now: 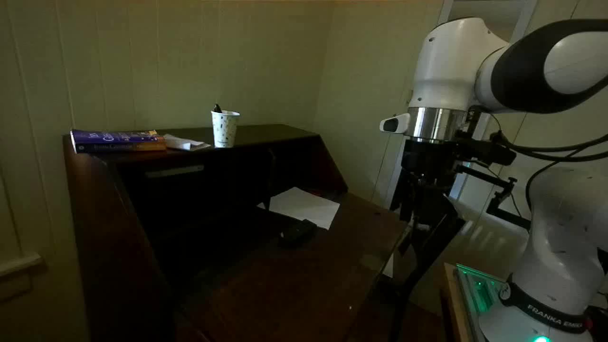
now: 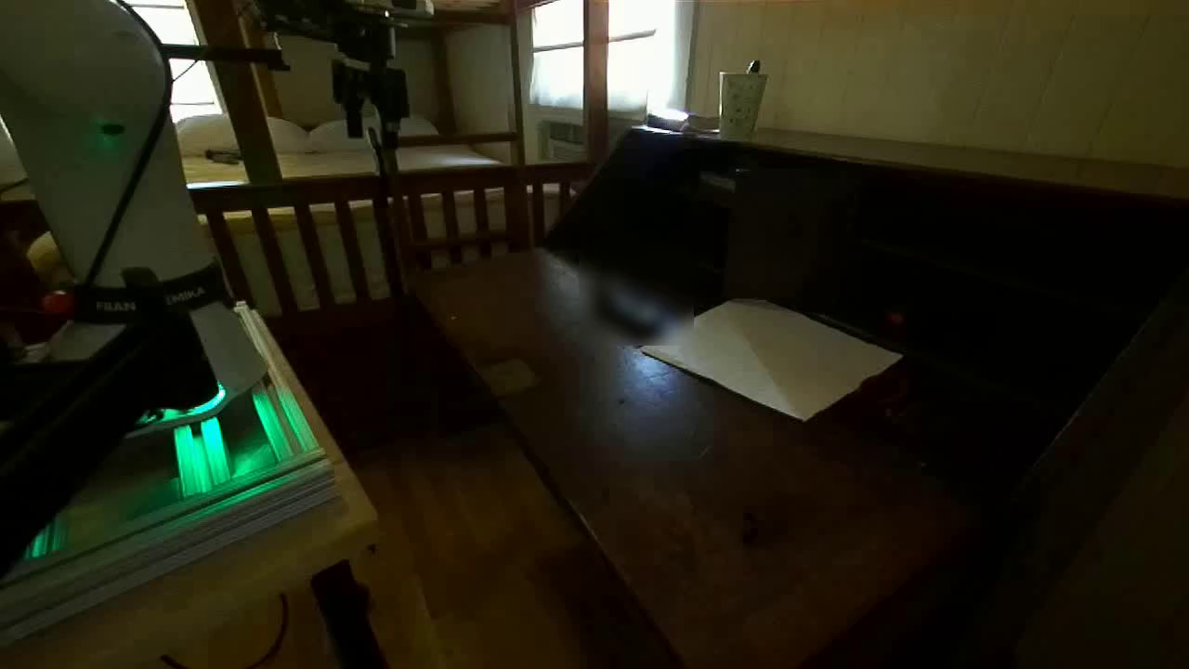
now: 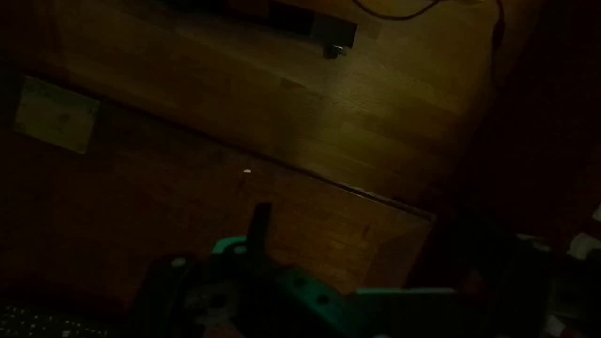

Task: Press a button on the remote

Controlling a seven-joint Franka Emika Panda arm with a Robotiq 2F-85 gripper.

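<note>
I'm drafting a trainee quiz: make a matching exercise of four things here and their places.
Things:
1. small black oblong remote
2. speckled white cup
3. purple-covered book
4. yellowish flat rectangle

Places:
A. upright on top of the dark wooden desk
B. lower down, near the desk's outer edge
C. lower down, by the flat white paper sheet
D. lying on the desk's top

Pairs: 1-C, 2-A, 3-D, 4-B

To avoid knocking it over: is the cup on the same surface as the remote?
No: in an exterior view the cup stands on the desk's top, while the remote lies on the lower surface.
</note>
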